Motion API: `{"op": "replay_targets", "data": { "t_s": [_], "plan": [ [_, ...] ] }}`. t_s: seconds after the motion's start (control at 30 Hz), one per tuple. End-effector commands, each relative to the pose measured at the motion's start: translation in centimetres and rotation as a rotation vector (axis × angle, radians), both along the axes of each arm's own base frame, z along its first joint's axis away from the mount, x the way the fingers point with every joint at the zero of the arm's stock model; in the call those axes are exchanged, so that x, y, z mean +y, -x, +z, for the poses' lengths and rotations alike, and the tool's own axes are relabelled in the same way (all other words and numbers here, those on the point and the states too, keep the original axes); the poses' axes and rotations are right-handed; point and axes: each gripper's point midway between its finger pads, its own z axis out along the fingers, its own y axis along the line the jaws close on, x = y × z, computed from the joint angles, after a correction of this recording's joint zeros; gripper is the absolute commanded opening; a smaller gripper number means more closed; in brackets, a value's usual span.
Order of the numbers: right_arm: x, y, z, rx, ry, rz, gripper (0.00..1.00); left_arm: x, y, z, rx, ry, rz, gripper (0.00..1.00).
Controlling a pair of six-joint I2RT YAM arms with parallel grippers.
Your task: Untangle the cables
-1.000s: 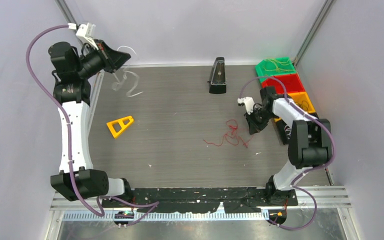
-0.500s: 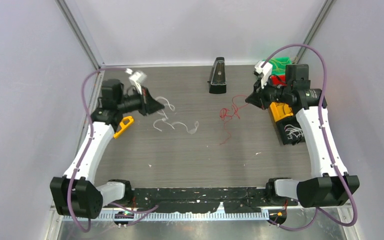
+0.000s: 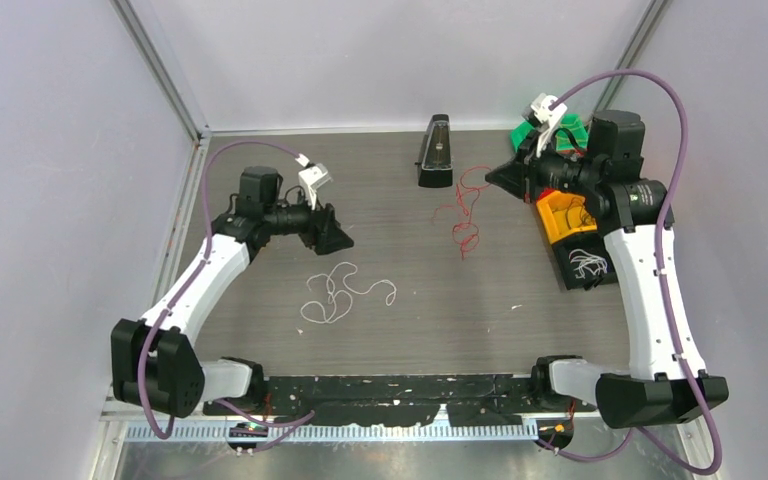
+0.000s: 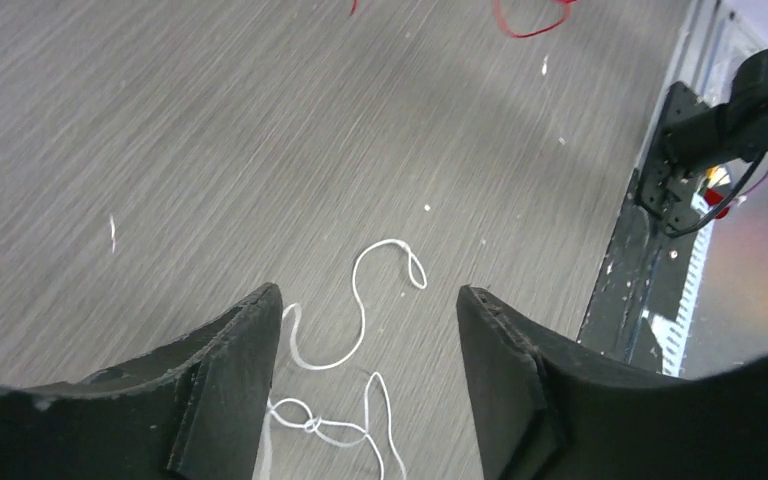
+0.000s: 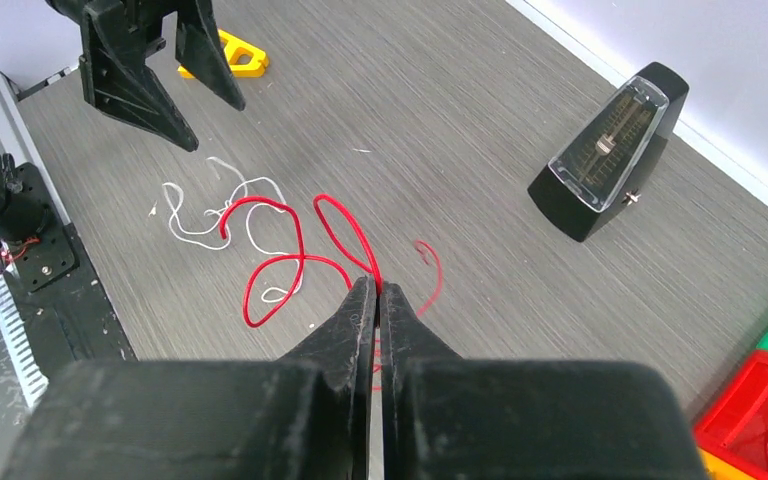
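My right gripper (image 5: 377,290) is pinched tight on the red cable (image 3: 466,236), fingers closed with only the wire between them. I hold it raised near the far right of the table (image 3: 260,330), so the strand hangs in loose loops and its lower end trails near the surface. Lifting it that way, I judge, lets its own weight pull the curls open and keeps it apart from the other wire. My left gripper (image 4: 368,300) is spread wide and holds nothing. It hovers over the white cable (image 3: 335,295), which lies flat in a curly heap on the table, well apart from the red one. The coloured bins sit just behind my right wrist, the red bin (image 5: 760,415) among them (a sensible home for a red wire, I would guess). The metronome (image 3: 436,152) stands at the far edge, beside the dangling strand but not touching it, and the yellow triangle (image 5: 230,55) lies behind my left arm.
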Motion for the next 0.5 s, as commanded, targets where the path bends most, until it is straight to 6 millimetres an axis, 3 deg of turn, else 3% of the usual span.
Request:
{"op": "replay_targets", "data": {
  "t_s": [0.0,0.07,0.27,0.4,0.47],
  "plan": [
    [0.3,0.3,1.5,-0.048,-0.014,0.007,0.06,-2.2,-0.7,3.6,-0.140,0.061,-0.092,0.72],
    [0.4,0.1,-0.3,-0.011,0.007,0.004,0.06,-3.1,-0.6,3.6,-0.158,0.058,-0.110,0.76],
    [-0.2,-2.3,-11.5,0.214,0.159,-0.058,0.05,-4.5,-1.1,3.1,-0.130,0.061,-0.105,0.77],
    [1.2,-3.6,-17.3,0.315,0.252,0.000,0.05,-4.3,-1.2,2.3,-0.111,0.037,-0.091,0.78],
    [2.5,-4.0,-19.2,0.329,0.300,0.050,0.06,-4.0,-1.0,2.0,-0.106,0.018,-0.088,0.78]
  ]
}}
